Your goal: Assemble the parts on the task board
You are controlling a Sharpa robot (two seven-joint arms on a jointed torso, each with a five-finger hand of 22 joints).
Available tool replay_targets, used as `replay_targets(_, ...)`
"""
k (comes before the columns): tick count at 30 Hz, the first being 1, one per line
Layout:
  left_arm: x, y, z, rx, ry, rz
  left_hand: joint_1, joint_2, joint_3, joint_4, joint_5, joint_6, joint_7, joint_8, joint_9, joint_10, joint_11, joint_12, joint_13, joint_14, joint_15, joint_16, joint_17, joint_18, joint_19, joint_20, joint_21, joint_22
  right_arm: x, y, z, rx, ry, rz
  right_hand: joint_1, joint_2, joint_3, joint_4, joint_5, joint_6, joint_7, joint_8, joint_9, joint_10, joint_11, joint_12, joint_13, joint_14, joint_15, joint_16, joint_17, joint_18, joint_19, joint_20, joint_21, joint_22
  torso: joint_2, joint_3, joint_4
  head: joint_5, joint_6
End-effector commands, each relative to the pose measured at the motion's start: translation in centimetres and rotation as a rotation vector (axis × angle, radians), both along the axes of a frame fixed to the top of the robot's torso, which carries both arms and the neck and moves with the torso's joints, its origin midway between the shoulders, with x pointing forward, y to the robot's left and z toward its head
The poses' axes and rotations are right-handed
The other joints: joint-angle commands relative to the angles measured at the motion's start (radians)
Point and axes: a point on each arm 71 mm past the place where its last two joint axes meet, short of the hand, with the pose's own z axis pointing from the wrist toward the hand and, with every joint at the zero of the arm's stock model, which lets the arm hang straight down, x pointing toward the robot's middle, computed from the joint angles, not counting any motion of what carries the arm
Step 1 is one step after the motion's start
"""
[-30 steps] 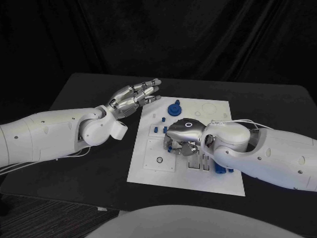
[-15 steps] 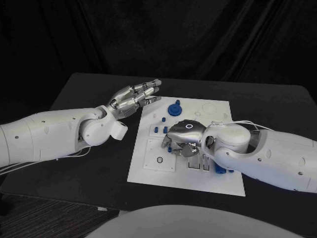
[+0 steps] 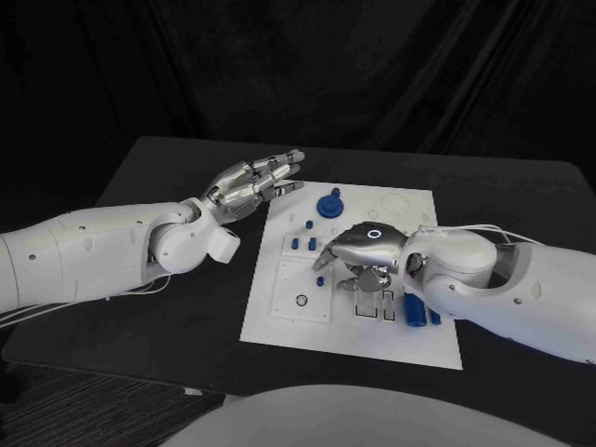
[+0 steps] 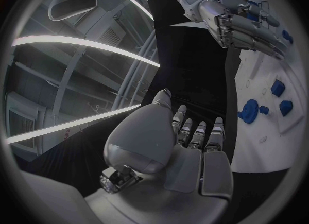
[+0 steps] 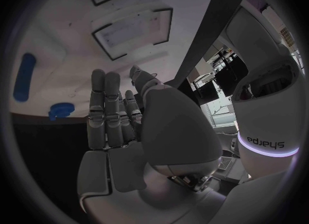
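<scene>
Blue parts (image 3: 303, 244) lay on the task board (image 3: 399, 201), and the right hand (image 3: 358, 253), fingers extended and apart above it, holding nothing, could knock them loose if lowered carelessly.

Black desk (image 3: 513, 196) is set against a black curtain backdrop (image 3: 379, 74), folds visible. Dark floor (image 3: 57, 400) is seen below the desk's near corner. Long bright light strips (image 4: 77, 44) are seen overhead in the left wrist view.
</scene>
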Motion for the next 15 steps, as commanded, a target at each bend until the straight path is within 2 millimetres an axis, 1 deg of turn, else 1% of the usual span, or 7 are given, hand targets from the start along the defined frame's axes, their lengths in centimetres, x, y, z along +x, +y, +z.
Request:
replay_targets(1, -0.1, 0.0, 0.1, -0.014, -0.003, -0.003, 0.005, 0.002, 0.004, -0.003, 0.005, 0.002, 0.005, 0.004, 0.002, -0.002, 0.006, 0.006, 0.001, 0.001, 0.005, 0.003, 0.001, 0.018, 0.0, 0.005, 0.003, 0.0, 0.6, -1.0, 2.2, 0.06, -0.069, -0.034, -0.006, 0.005, -0.018, 0.035, -0.009, 0.03, 0.017, 0.018, 0.007, 0.002, 0.007, 0.043, 0.008, 0.051, 0.0, 0.046, 0.027, 0.009, 0.037, 0.001, -0.007, 0.009, 0.0, -0.0002, -0.0002, -0.002, 0.0)
replay_targets(2, -0.1, 0.0, 0.1, -0.013, -0.004, -0.002, 0.005, 0.002, 0.004, -0.003, 0.005, 0.002, 0.005, 0.004, 0.002, -0.002, 0.006, 0.006, 0.001, 0.001, 0.005, 0.003, 0.001, 0.018, 0.0, 0.005, 0.003, 0.0, 0.9, -1.5, 3.0, 0.069, -0.086, -0.045, -0.004, 0.005, -0.02, 0.042, -0.008, 0.039, 0.026, 0.021, 0.008, 0.005, 0.006, 0.052, 0.008, 0.063, -0.001, 0.056, 0.032, 0.01, 0.047, 0.001, -0.008, 0.008, 0.0, -0.0002, -0.0003, -0.002, 0.0)
replay_targets(3, -0.1, 0.0, 0.1, -0.013, -0.004, -0.002, 0.005, 0.002, 0.004, -0.003, 0.005, 0.002, 0.005, 0.004, 0.002, -0.002, 0.006, 0.006, 0.001, 0.001, 0.005, 0.003, 0.001, 0.018, 0.0, 0.005, 0.003, 0.0, 1.2, -2.0, 3.5, 0.075, -0.099, -0.057, -0.007, 0.006, -0.024, 0.055, -0.006, 0.063, 0.048, 0.031, 0.01, 0.015, 0.003, 0.066, 0.005, 0.1, -0.002, 0.088, 0.057, 0.01, 0.069, -0.001, -0.006, 0.006, -0.001, -0.0002, -0.0004, -0.003, 0.0)
replay_targets(4, -0.1, 0.1, 0.1, -0.013, -0.004, -0.001, 0.005, 0.002, 0.004, -0.003, 0.005, 0.002, 0.005, 0.004, 0.002, -0.002, 0.006, 0.006, 0.001, 0.001, 0.005, 0.003, 0.001, 0.018, 0.0, 0.005, 0.003, 0.0, 1.4, -2.5, 4.0, 0.078, -0.112, -0.069, -0.014, 0.005, -0.028, 0.07, -0.006, 0.086, 0.051, 0.039, 0.012, 0.025, 0.001, 0.075, 0.0, 0.13, 0.0, 0.109, 0.072, 0.007, 0.096, -0.001, 0.014, 0.008, -0.001, -0.0001, -0.0003, -0.004, 0.0)
replay_targets(7, -0.1, 0.1, 0.1, -0.012, -0.004, 0.0, 0.005, 0.002, 0.004, -0.003, 0.005, 0.004, 0.006, 0.004, 0.002, -0.001, 0.007, 0.007, 0.001, 0.001, 0.005, 0.004, 0.001, 0.018, 0.001, 0.006, 0.003, 0.001, 2.4, -4.3, 5.3, 0.07, -0.144, -0.118, -0.025, 0.002, -0.035, 0.096, -0.013, 0.117, 0.051, 0.045, 0.012, 0.042, -0.003, 0.082, -0.016, 0.176, 0.001, 0.145, 0.101, -0.003, 0.146, -0.001, 0.082, 0.018, -0.001, 0.0001, 0.0005, -0.009, 0.0)
replay_targets(10, 0.0, 0.1, 0.1, -0.012, -0.005, 0.001, 0.005, 0.002, 0.004, -0.003, 0.005, 0.004, 0.006, 0.004, 0.002, -0.001, 0.007, 0.007, 0.001, 0.001, 0.005, 0.004, 0.001, 0.018, 0.001, 0.006, 0.003, 0.001, 3.1, -5.5, 5.8, 0.051, -0.154, -0.157, -0.04, -0.001, -0.042, 0.118, -0.019, 0.126, 0.049, 0.043, 0.01, 0.055, -0.004, 0.083, -0.027, 0.203, 0.002, 0.169, 0.123, -0.009, 0.175, 0.0, 0.127, 0.025, -0.001, 0.0002, -0.0004, -0.013, 0.0)
replay_targets(15, 0.0, 0.1, 0.0, -0.012, -0.007, 0.002, 0.005, 0.002, 0.004, -0.003, 0.005, 0.004, 0.006, 0.004, 0.002, -0.002, 0.007, 0.007, 0.001, 0.001, 0.005, 0.004, 0.001, 0.019, 0.001, 0.006, 0.004, 0.001, 4.4, -8.2, 5.6, -0.01, -0.147, -0.242, -0.058, -0.007, -0.052, 0.149, -0.03, 0.127, 0.046, 0.034, 0.004, 0.068, -0.005, 0.081, -0.043, 0.231, 0.002, 0.191, 0.142, -0.017, 0.208, -0.001, 0.174, 0.033, -0.002, -0.0004, 0.0, -0.015, 0.0)
